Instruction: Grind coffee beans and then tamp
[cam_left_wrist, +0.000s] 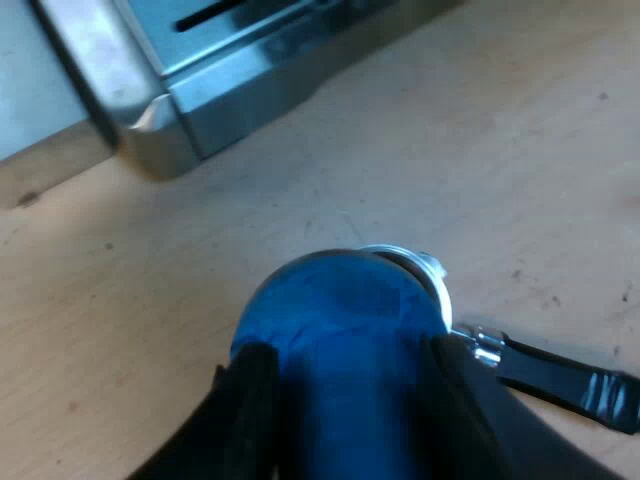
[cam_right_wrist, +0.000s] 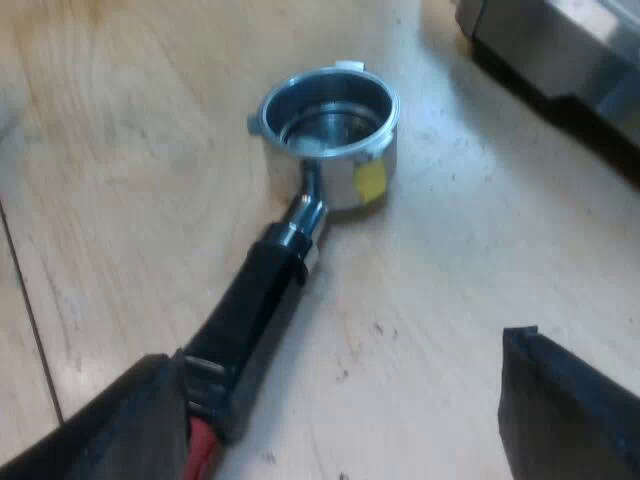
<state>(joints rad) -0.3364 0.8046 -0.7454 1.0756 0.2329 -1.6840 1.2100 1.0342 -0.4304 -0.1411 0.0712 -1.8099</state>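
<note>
At the tamping stage, the left gripper (cam_left_wrist: 345, 365) is clenched on a blue tamper (cam_left_wrist: 335, 310), its two black fingers pressed against the tamper's sides. From the left wrist view the tamper covers most of the metal holder (cam_left_wrist: 408, 260), which lies on the wooden table (cam_left_wrist: 500, 150) near the foot of the espresso machine (cam_left_wrist: 200, 70). The right wrist view shows that holder loose on the table, basket mouth upward and nothing standing in it, so the tamper is held clear of the basket, not seated in it. The basket's inside shows bare, shiny metal with no grounds that can be made out, and a yellow sticker (cam_right_wrist: 370, 180) marks its outer wall.

The right gripper (cam_right_wrist: 335, 350) hangs released, fingers spread well apart, with the handle's red end (cam_right_wrist: 200, 440) lying between them, close against one finger; whether they touch cannot be told.

Judging by this, the task is in its later part: the tamper is in hand, and the holder is not at the machine, though it looks unfilled. The pressing down with the tamper appears to come next.
</note>
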